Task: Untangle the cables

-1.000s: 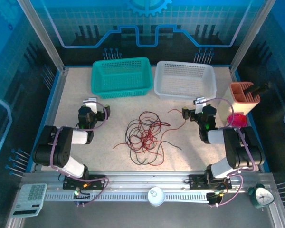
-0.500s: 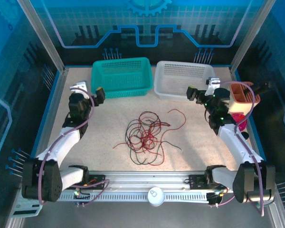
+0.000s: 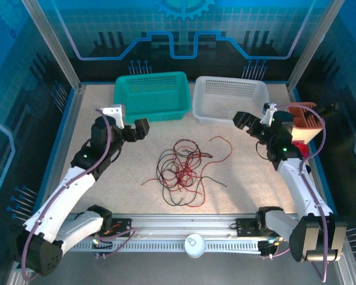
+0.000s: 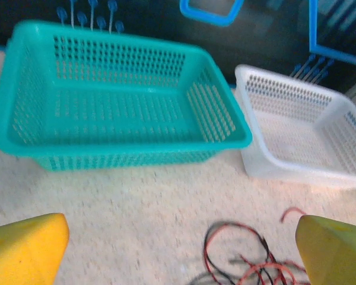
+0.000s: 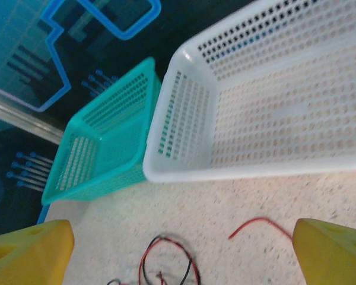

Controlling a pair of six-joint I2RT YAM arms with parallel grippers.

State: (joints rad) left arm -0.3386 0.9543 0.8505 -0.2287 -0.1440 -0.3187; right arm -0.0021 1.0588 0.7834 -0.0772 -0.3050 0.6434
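Cables [image 3: 181, 169], red and black: tangled in one loose heap at the centre of the table [image 3: 243, 178], in front of both baskets, touching neither. One red end trailing off to the right.
Left gripper [image 3: 130, 119]: jaws spread wide, empty, hovering left of the heap, near the teal basket [image 3: 151, 95].
Right gripper [image 3: 254, 114]: jaws spread wide, empty, hovering just before the white basket [image 3: 230, 98].
Baskets side by side at the far edge.

The top external camera faced down from high behind the arm bases [image 3: 110, 227], covering the whole table [image 3: 243, 178]. Each wrist camera sat close, facing forward between the left fingers [image 4: 24, 249] or the right fingers [image 5: 26, 249]; ahead of both appeared the teal basket [image 4: 124, 101], white basket [image 4: 296, 136] and cables [image 4: 255, 273].
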